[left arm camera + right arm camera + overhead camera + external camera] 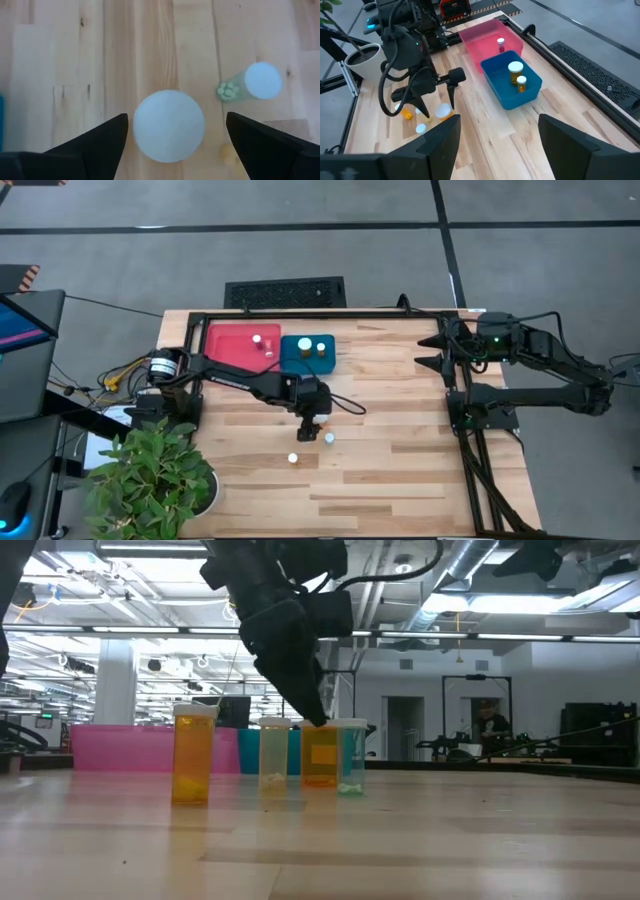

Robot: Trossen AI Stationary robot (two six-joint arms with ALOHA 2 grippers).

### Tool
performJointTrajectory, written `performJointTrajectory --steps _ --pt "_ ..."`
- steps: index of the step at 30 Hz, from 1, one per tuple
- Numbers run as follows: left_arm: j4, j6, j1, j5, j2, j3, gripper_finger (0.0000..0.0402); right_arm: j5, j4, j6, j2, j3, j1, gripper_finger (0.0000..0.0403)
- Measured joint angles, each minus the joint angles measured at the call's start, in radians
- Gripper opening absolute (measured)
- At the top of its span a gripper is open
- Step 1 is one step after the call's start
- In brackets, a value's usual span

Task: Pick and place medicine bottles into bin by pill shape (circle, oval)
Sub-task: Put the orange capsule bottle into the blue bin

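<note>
Left claw [175,137] wide, straight above upright white-capped bottle [168,126]; we judge a plain descent straddles it.

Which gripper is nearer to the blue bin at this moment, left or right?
Left. The left gripper hangs open over the bottles at mid-table, just in front of the blue bin. The right gripper waits open at the table's right side, farther from it.

Left arm: is being extended across the middle of the table, wrist bent downward.
Left gripper [312,427]: is being held pointing down, fingers [95,142] spread wide apart.
Right arm: is being kept folded at the table's right edge.
Right gripper [432,350]: is being held with fingers apart.
</note>
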Motion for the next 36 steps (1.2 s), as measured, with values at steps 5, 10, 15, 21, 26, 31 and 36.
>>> performJointTrajectory --steps 5,10,15,21,26,31,36 --pt "-0.007 0.001 0.001 -0.01 0.0 0.0 0.0296 0.0 0.0 -0.002 0.0 0.0 0.0 0.0276" --pt "-0.007 0.013 0.0 -0.026 0.0 0.0 0.0254 0.0 0.0 -0.003 0.0 0.0 0.0 0.0276" --pt "-0.014 0.018 0.001 -0.016 0.014 0.001 0.022 0.0 0.0 -0.002 0.0 0.0 0.0 0.0276" --pt "-0.022 0.007 -0.001 -0.029 0.012 0.001 0.0197 0.0 0.0 0.0 0.0 0.0 0.0 0.0276" --pt "-0.024 -0.049 -0.001 -0.034 0.011 0.001 0.0206 0.0 0.0 0.0 0.0 0.0 0.0 0.0276" --pt "-0.044 -0.147 0.005 -0.061 -0.011 0.012 0.0202 0.0 0.0 0.0 0.0 0.0 0.0 0.0276" --pt "-0.202 -0.215 0.033 -0.183 -0.037 0.097 0.0205 0.0 0.0 0.0 0.0 0.0 0.0 0.0276"
